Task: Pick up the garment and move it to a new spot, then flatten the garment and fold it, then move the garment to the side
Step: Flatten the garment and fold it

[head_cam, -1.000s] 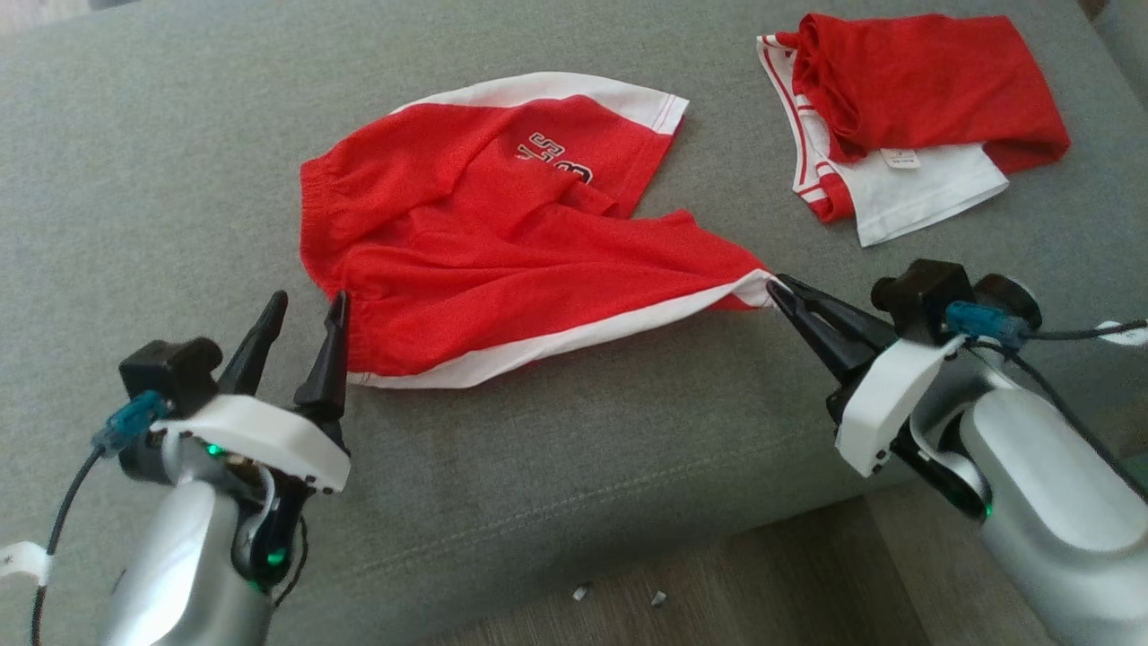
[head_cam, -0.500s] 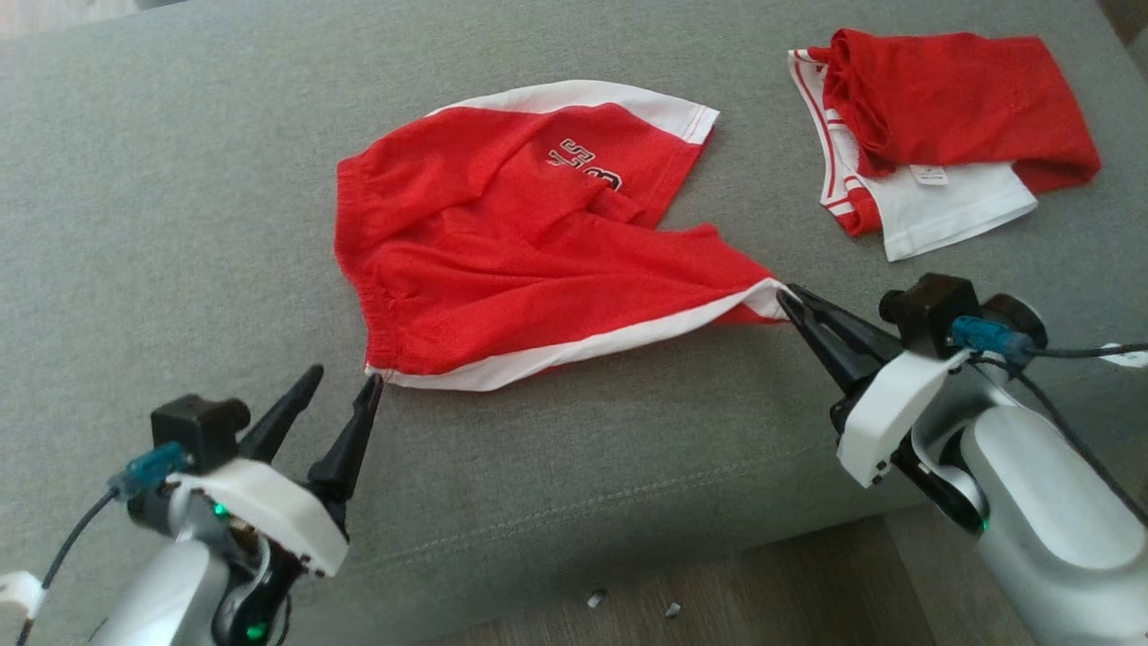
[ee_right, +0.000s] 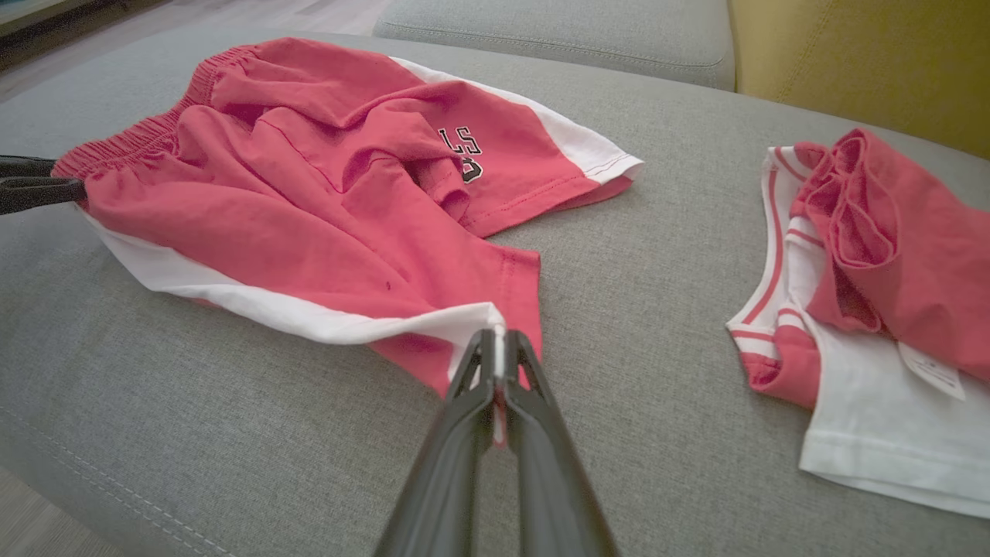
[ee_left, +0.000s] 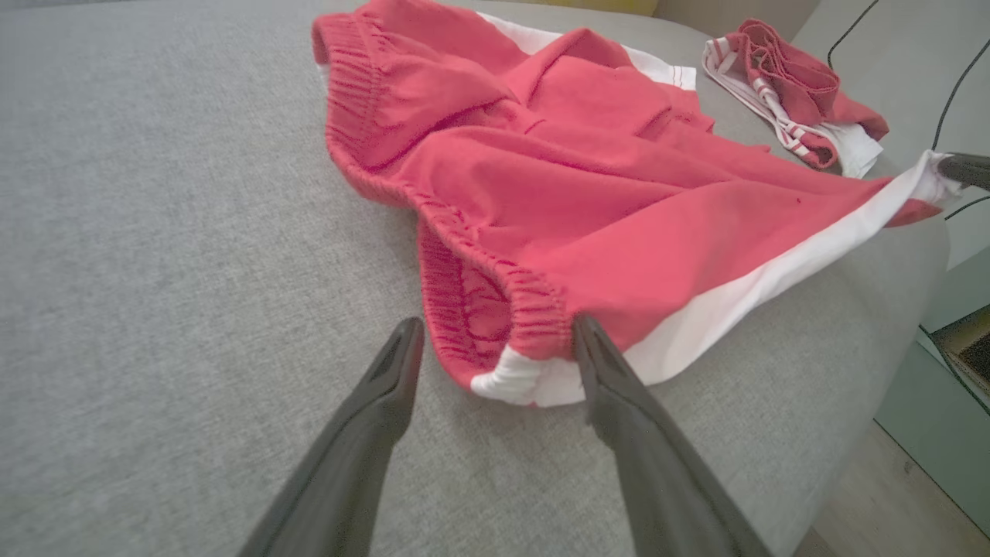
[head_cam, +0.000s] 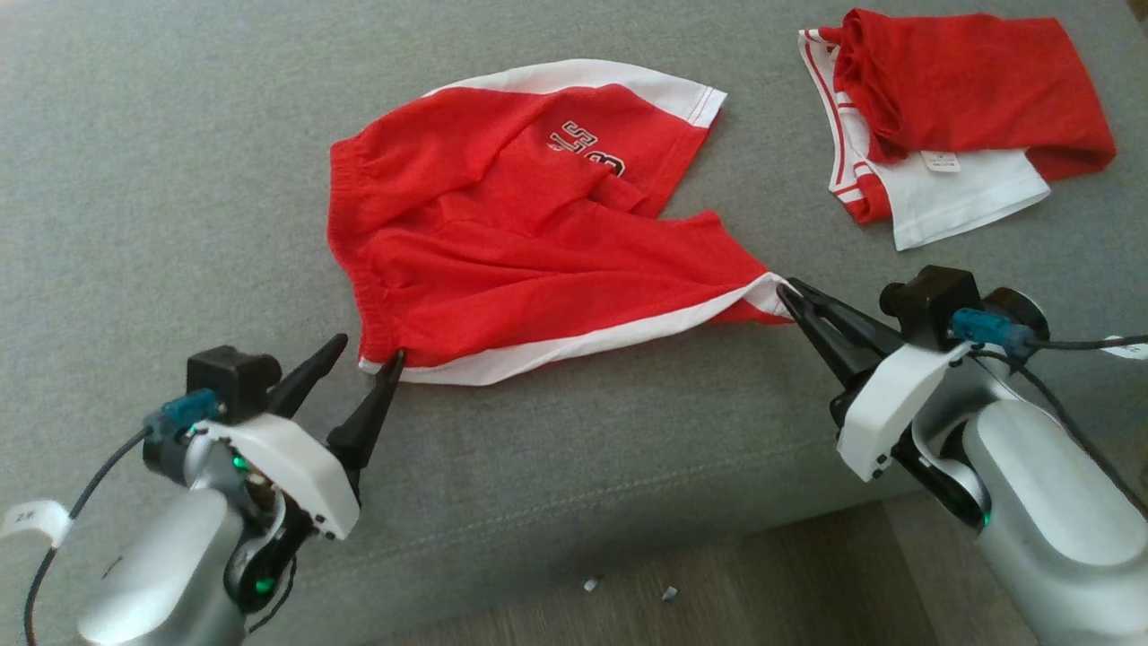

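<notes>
Left end effector (head_cam: 369, 348) reached shorts (head_cam: 538, 233) corner, right end effector (head_cam: 787, 292) pinching hem (head_cam: 758, 294)

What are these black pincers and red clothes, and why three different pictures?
This is a two-armed robot. Each arm ends in a gripper: two long dark fingers that pinch like tongs. One picture looks down from a camera on its head; the other two come from cameras on the wrists, looking along each arm's own fingers. On the grey cushion lie rumpled red shorts with white trim and, farther to the robot's right, a folded red and white garment. The right gripper is shut on a white-edged leg corner of the shorts. The left gripper is open, with the waistband corner between its fingers, not yet pinched.
</notes>
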Tool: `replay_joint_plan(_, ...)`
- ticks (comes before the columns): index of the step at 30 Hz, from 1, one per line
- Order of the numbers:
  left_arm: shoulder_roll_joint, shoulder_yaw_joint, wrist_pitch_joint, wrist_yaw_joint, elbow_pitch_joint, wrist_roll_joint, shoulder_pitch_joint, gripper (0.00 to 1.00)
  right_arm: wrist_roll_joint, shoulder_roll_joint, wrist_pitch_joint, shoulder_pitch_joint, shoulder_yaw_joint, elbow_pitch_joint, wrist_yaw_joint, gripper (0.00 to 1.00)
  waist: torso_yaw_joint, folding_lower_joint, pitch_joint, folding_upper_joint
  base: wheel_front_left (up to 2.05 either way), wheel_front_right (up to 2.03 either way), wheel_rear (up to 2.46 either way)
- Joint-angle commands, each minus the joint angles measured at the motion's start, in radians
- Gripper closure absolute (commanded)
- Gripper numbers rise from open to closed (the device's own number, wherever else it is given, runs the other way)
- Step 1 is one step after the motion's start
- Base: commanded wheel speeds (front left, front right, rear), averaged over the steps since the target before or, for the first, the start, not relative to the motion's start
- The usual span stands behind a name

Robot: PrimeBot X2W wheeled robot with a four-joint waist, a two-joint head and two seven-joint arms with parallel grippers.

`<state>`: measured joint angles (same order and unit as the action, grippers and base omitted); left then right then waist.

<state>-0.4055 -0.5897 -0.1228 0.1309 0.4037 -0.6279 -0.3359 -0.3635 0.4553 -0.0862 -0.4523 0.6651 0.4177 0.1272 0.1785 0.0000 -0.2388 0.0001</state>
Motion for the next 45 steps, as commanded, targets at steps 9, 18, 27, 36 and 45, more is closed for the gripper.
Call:
replay_joint_plan(9,-0.054,-0.045,-0.017,0.000,0.026,-0.037,-0.082,0.00,0.011,0.000,0.000,-0.012,-0.010,-0.029,0.003,1.00,0.005,0.0000,-0.002,-0.0001,0.00,0.00,0.00)
replay_joint_plan(18,-0.076,-0.100,-0.046,0.000,0.029,-0.084,-0.111,1.00,0.019,-0.005,0.008,-0.020,-0.010,-0.033,0.003,1.00,-0.006,0.0000,0.007,-0.0001,0.00,0.00,0.00)
replay_joint_plan(27,-0.103,-0.049,-0.095,-0.010,-0.072,-0.121,-0.114,1.00,0.080,0.021,0.101,-0.041,-0.060,-0.078,0.003,1.00,-0.032,0.0000,0.060,-0.0001,0.00,0.00,0.00)
replay_joint_plan(36,-0.149,-0.013,-0.054,-0.070,-0.260,-0.141,-0.101,1.00,0.152,0.037,0.164,-0.064,-0.131,-0.161,0.003,1.00,-0.052,0.0000,0.119,-0.0001,0.00,0.00,0.00)
replay_joint_plan(45,-0.190,0.034,0.008,-0.150,-0.457,-0.198,-0.056,1.00,0.189,0.062,0.154,-0.063,-0.178,-0.266,0.003,1.00,-0.055,0.0000,0.183,-0.0001,0.00,0.00,0.00)
